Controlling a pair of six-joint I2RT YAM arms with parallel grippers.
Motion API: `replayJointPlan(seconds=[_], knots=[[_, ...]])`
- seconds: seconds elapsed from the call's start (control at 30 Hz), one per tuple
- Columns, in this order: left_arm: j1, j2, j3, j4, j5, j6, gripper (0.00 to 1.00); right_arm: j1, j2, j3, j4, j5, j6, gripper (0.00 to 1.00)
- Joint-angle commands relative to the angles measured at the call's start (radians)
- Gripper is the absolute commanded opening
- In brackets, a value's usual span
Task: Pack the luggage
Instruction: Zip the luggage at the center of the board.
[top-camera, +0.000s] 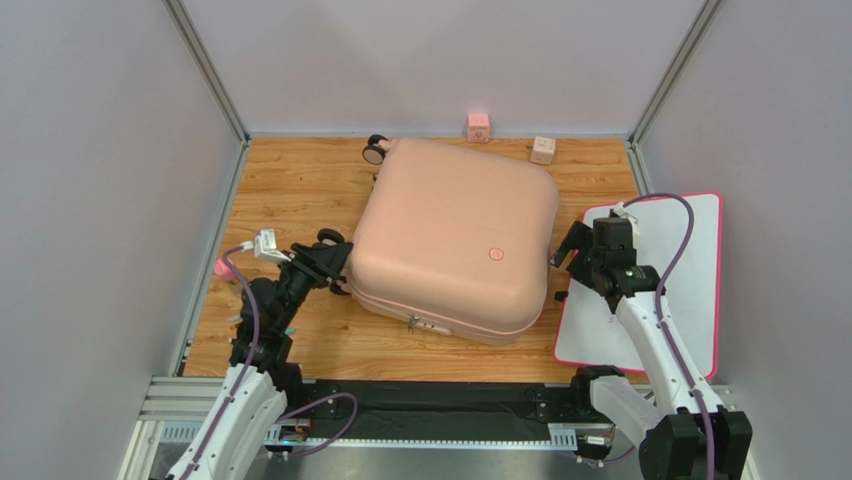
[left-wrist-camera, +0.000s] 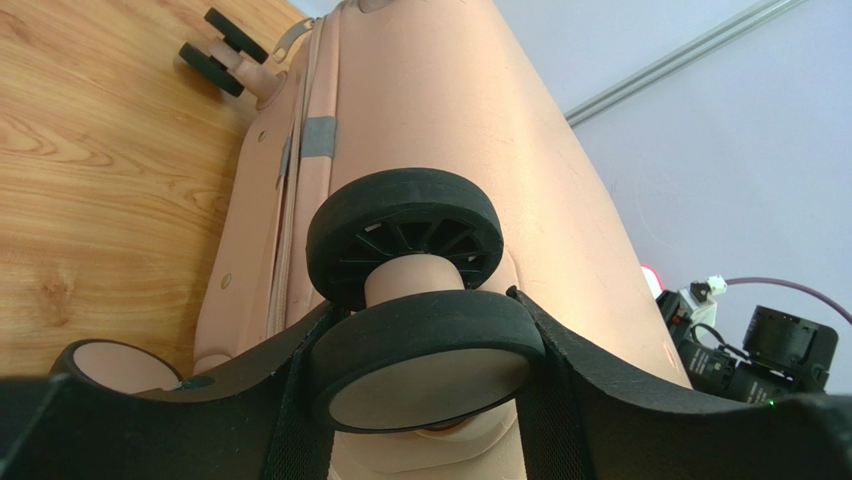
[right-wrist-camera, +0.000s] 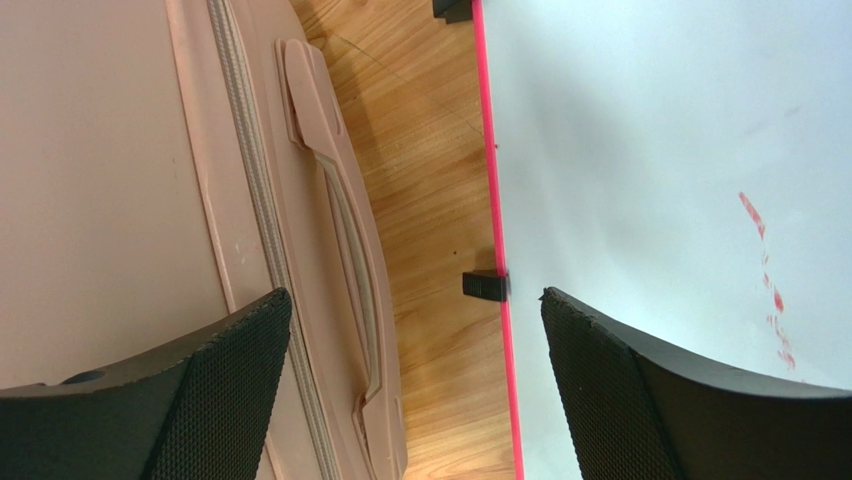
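Left claw (top-camera: 330, 265) pinching a wheel (left-wrist-camera: 425, 345) of the closed luggage (top-camera: 455, 235) lying on the worktop (top-camera: 290, 180). Right claw (right-wrist-camera: 415, 300) hanging spread wide between handle (right-wrist-camera: 340, 200) and board (right-wrist-camera: 650, 150).

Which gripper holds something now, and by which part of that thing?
The left gripper grips the luggage by one caster wheel. The right gripper is open and holds nothing.

Luggage (top-camera: 455, 235): pale pink-beige shell, round pink emblem. Caster wheel (left-wrist-camera: 400, 230): black, pink hub. Counter (top-camera: 290, 180): brown wood grain. Board (top-camera: 700, 300): white, pink rim, red smudges. Fingers (right-wrist-camera: 215, 390): black, fine grid texture.
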Motion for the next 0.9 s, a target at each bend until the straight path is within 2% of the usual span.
replayJointPlan(seconds=[0.0, 0.2, 0.5, 0.63, 0.87], knots=[[-0.021, -0.061, 0.113, 0.148, 0.104, 0.100, 0.00, 0.017, -0.068, 0.036, -0.076, -0.032, 0.060, 0.94], [-0.021, -0.081, 0.175, 0.124, 0.161, 0.157, 0.00, 0.017, -0.159, 0.077, -0.162, 0.023, 0.062, 0.95], [-0.030, -0.071, 0.223, 0.170, 0.206, 0.134, 0.00, 0.017, -0.088, 0.013, -0.100, -0.018, 0.087, 0.94], [-0.030, -0.084, 0.220, 0.092, 0.193, 0.171, 0.00, 0.017, -0.084, -0.003, -0.089, -0.023, 0.088, 0.94], [-0.030, -0.136, 0.113, -0.022, 0.072, 0.239, 0.00, 0.017, -0.136, 0.008, -0.153, -0.006, 0.071, 0.93]])
